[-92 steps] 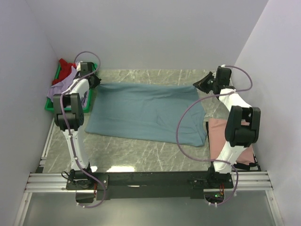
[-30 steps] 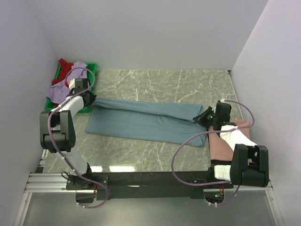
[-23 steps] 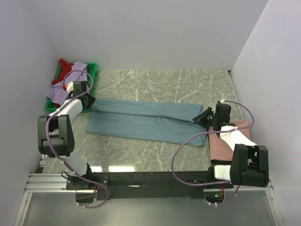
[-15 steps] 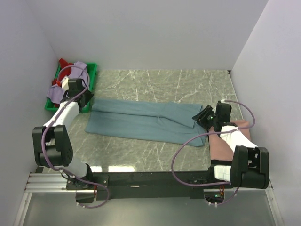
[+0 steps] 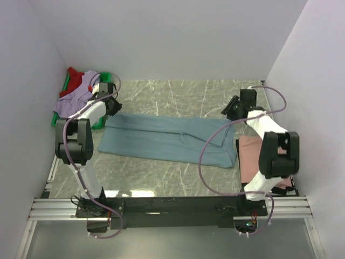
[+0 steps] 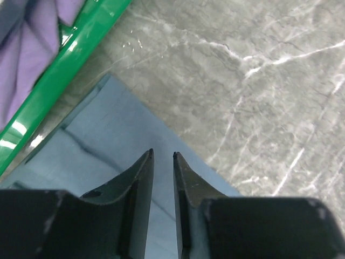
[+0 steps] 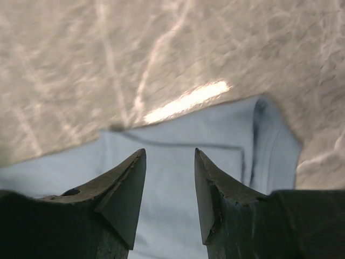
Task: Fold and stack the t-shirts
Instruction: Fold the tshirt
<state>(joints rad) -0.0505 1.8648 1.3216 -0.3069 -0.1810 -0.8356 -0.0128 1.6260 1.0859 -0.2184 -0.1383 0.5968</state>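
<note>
The left hand (image 6: 162, 155), barely parted, and right hand (image 7: 170, 154), wider, hang empty over the limp grey-blue t-shirt (image 5: 167, 137); pinch its far corners, probably.

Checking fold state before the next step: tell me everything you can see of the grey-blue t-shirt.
The grey-blue t-shirt is soft plain cloth, folded lengthwise into a long band lying flat across the marbled table, a layered edge running along it. Its left end lies by the green tray, its right end beside the pink shirt. The left hand and right hand hover open over its far corners, gripping nothing.
</note>
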